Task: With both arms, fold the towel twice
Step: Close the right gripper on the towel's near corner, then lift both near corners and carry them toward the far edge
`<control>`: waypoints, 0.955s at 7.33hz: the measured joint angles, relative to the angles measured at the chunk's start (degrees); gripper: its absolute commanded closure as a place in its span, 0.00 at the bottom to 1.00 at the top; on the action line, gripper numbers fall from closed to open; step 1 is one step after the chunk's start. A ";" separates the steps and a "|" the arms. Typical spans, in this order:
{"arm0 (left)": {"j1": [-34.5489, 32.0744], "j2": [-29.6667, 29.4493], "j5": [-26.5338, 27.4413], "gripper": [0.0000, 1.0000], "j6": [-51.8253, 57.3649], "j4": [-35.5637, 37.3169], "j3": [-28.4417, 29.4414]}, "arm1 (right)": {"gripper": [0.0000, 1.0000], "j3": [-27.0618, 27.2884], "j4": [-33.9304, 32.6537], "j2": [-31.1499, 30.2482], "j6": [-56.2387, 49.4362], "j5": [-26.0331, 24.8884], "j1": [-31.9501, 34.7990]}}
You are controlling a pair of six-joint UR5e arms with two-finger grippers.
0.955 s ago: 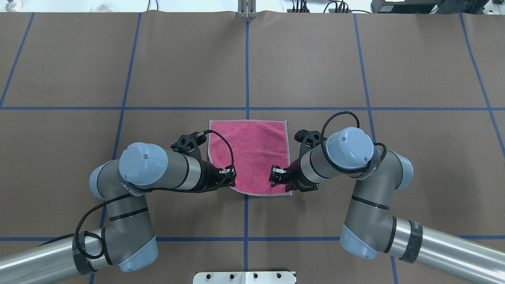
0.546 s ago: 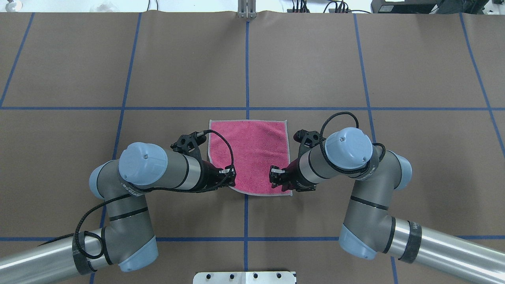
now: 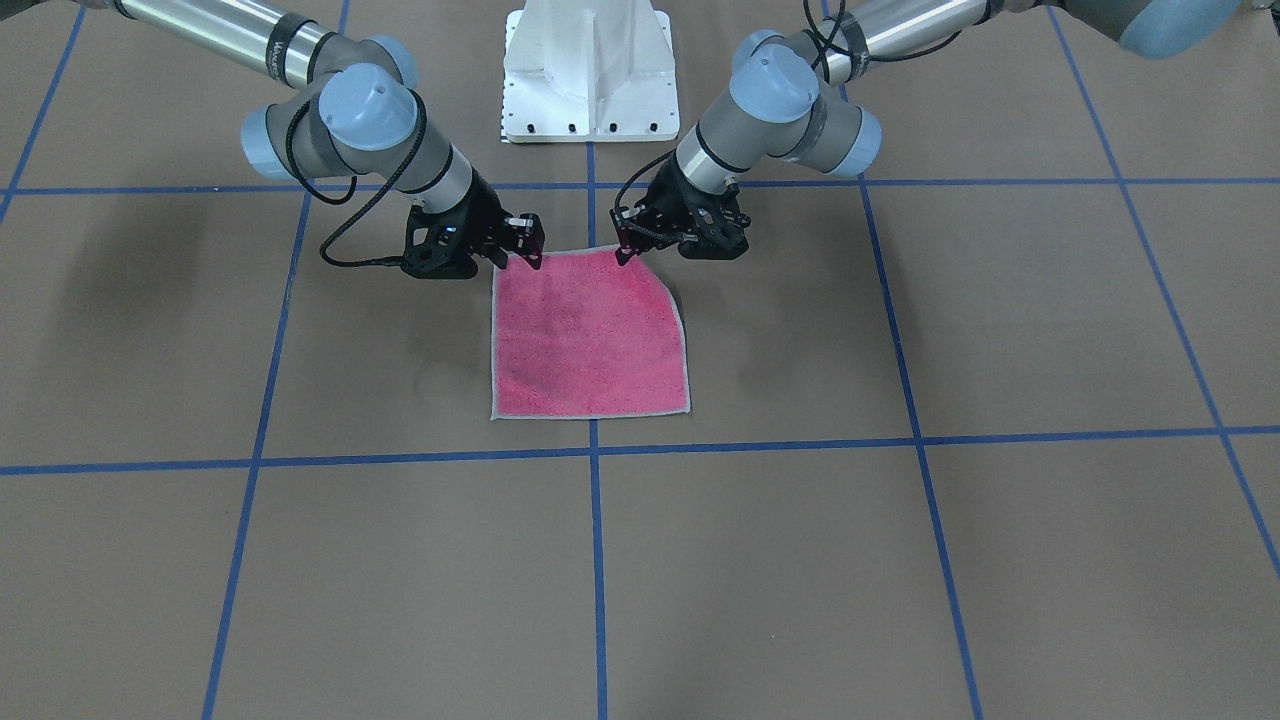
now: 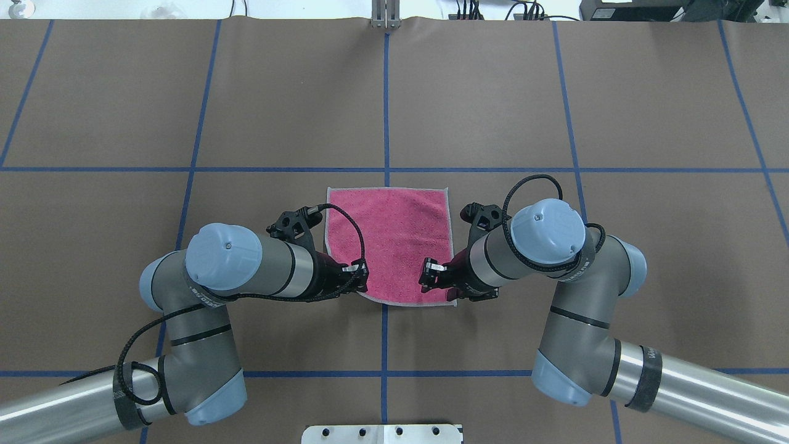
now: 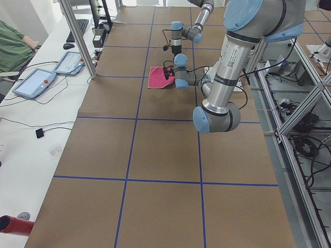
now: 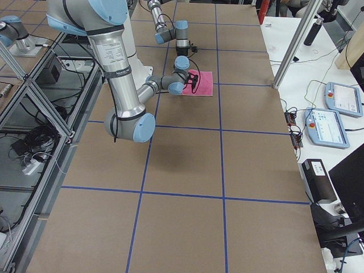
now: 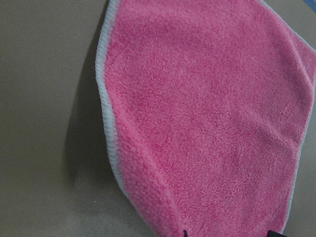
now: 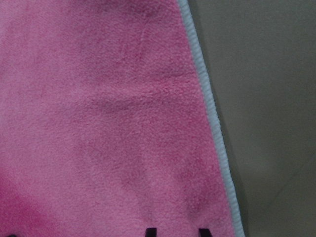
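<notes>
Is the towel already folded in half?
No, the towel is spread open on the table as one pink, roughly square layer, with no fold across it.

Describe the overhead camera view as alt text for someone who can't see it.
A pink towel lies on a brown table marked with blue grid lines. The left pincer and right pincer sit at its robot-side edge, where the left corner is drawn inward.
</notes>
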 measured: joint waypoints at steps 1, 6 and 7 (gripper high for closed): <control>0.00 0.03 0.00 1.00 0.00 0.00 0.00 | 0.32 0.01 0.00 -0.02 0.00 0.02 0.02; -0.01 0.06 0.00 1.00 0.09 0.00 0.09 | 0.15 0.07 0.00 0.00 0.00 0.05 0.10; 0.00 0.06 0.00 1.00 0.09 0.00 0.09 | 0.16 0.07 0.00 0.02 0.01 0.01 0.10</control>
